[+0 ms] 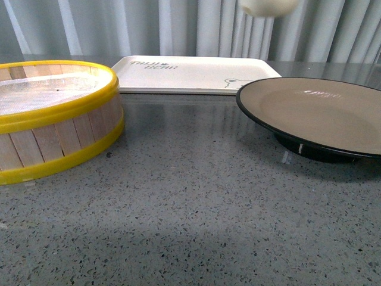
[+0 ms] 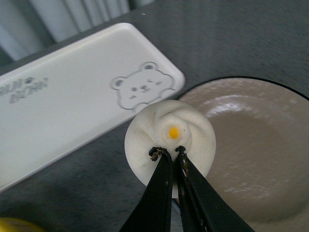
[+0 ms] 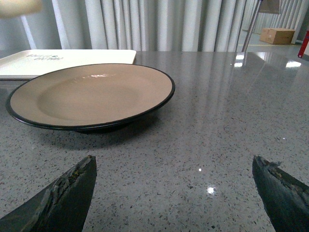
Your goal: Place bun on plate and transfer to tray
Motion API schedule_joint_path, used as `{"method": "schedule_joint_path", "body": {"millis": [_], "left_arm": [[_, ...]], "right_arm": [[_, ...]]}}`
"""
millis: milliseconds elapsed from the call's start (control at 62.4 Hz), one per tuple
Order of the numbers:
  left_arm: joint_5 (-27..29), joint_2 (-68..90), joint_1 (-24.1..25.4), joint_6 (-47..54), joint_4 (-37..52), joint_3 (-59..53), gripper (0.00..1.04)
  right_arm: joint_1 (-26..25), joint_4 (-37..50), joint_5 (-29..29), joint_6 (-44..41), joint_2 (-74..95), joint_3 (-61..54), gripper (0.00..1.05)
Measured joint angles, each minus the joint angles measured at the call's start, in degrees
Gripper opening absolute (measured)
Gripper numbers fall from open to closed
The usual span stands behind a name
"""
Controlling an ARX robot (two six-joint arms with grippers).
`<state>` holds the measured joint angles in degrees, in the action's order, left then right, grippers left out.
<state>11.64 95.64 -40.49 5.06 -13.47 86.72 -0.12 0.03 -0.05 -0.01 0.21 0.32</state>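
My left gripper (image 2: 168, 152) is shut on the white pleated bun (image 2: 159, 126), pinching its top near a yellow dot. The bun hangs high in the air, over the gap between the tray (image 2: 63, 101) and the plate (image 2: 260, 145). In the front view only the underside of the bun (image 1: 268, 6) shows at the top edge, above the taupe, black-rimmed plate (image 1: 321, 113) at right and the cream tray (image 1: 190, 72) at the back. My right gripper (image 3: 174, 169) stands open low over the table, in front of the plate (image 3: 91, 94), nothing between its fingers.
A yellow-rimmed wooden steamer basket (image 1: 53, 119) stands at the left of the grey speckled table (image 1: 190, 214). Pale curtains hang behind the table. A cardboard box (image 3: 277, 35) sits far off in the right wrist view.
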Motion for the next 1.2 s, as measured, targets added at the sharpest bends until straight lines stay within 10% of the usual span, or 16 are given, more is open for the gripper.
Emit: {"method": "schedule_joint_path", "body": {"millis": [256,1090,1202], "left_arm": [[0.57,7.34,-6.99,0.0,2.51,0.96,0.04],[2.89,19.21,-7.63,-0.24,-4.57,10.27,0.04],[3.06,19.41,-7.61,-0.42,-4.98,10.71,0.19]], "right_arm": [[0.0,0.0,0.0,0.0,0.0,0.0,0.96],[0.0,0.0,0.0,0.0,0.0,0.0,0.96],[0.0,0.0,0.0,0.0,0.0,0.0,0.96]]}}
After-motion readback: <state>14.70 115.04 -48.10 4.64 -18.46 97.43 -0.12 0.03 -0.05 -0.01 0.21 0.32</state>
